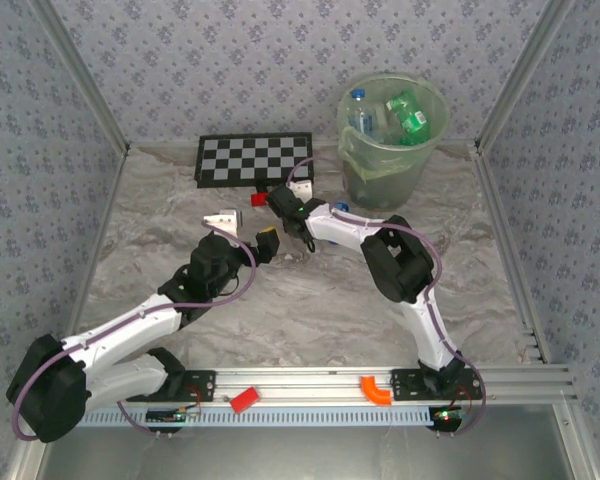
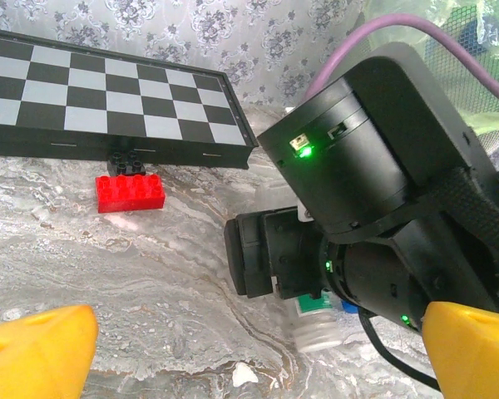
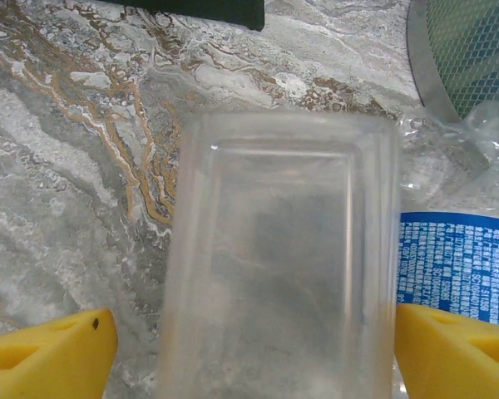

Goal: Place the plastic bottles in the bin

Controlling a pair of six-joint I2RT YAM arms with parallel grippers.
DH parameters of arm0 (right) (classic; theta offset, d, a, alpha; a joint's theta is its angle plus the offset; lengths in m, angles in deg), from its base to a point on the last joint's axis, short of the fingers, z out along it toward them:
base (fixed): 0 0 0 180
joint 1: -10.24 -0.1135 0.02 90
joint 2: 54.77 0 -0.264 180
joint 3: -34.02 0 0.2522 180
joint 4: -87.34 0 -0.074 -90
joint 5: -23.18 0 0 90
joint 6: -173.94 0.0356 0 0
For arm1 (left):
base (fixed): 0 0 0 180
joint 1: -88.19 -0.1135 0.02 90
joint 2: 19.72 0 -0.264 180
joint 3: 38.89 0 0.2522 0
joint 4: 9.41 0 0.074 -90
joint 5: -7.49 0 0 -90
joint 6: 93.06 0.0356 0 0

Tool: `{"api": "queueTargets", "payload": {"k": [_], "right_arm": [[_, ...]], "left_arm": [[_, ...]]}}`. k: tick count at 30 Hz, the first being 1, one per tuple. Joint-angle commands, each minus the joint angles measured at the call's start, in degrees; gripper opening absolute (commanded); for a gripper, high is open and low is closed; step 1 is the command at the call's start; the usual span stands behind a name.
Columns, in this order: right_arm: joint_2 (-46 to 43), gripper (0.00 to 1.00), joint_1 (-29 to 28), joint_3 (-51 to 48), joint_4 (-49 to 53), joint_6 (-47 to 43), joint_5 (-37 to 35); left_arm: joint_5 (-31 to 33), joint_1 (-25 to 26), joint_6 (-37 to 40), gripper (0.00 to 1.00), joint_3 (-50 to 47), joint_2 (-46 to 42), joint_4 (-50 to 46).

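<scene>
A clear plastic bottle (image 3: 279,266) lies on the marble table between the yellow fingers of my right gripper (image 3: 254,349), which is open; the right finger (image 3: 457,349) is at the bottle's side and the left one stands a little apart. A second clear bottle with a blue label (image 3: 457,266) lies just to its right. The pale-green bin (image 1: 380,170) stands at the back right with green bottles (image 1: 408,110) and a clear one (image 1: 358,112) inside. My left gripper (image 1: 245,232) is open, close to the left of the right gripper (image 1: 280,205). It looks at a bottle (image 2: 324,328) under the right wrist.
A black-and-white chequered board (image 1: 252,158) lies at the back, with a small red block (image 1: 258,199) just in front of it, beside the right gripper. The bin's mesh base (image 3: 474,50) is near the bottles. Metal rails run along the near edge.
</scene>
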Motion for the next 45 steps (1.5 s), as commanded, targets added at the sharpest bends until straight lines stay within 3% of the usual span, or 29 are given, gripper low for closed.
{"api": "queueTargets", "payload": {"k": [1, 9, 21, 34, 45], "right_arm": [[-3.5, 0.89, 1.3, 1.2, 3.7, 1.0, 2.2], [-5.1, 0.90, 3.4, 1.6, 4.2, 3.4, 7.4], [1.5, 0.82, 5.3, 13.8, 13.8, -5.0, 15.1], [10.3, 0.77, 7.6, 29.5, 28.7, -9.5, 21.9], [14.9, 0.71, 8.3, 35.4, 33.5, -12.2, 24.5]], "left_arm": [[-0.9, -0.2, 0.0, 1.00, -0.4, -0.6, 1.5], [-1.7, -0.2, 0.3, 1.00, -0.3, -0.4, 1.7], [-7.9, -0.2, 0.5, 1.00, 0.7, 0.6, 2.6], [-7.6, -0.1, 0.7, 1.00, 0.6, 0.1, 2.4], [-7.6, -0.1, 0.8, 1.00, 0.5, 0.3, 2.5]]}}
